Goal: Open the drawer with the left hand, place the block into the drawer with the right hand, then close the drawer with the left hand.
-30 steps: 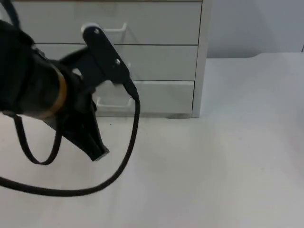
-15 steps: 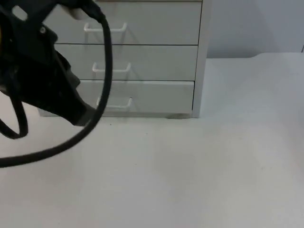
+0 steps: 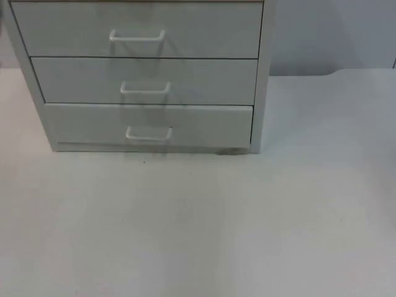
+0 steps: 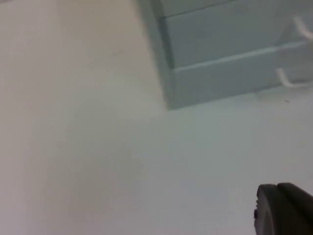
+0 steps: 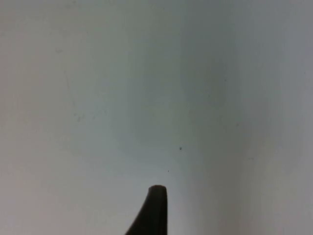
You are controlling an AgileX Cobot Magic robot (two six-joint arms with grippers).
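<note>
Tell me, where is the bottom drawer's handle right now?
In the top view, the bottom drawer's handle sits on the closed bottom drawer of the drawer cabinet, left of centre, directly under the middle drawer's handle, just above the white table.

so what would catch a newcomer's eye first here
The pale grey cabinet at the back of the white table, its three drawers shut, each with a white handle. The left wrist view shows its corner and the left gripper's fingertip over bare table. The right gripper's fingertip hangs over plain table too.
</note>
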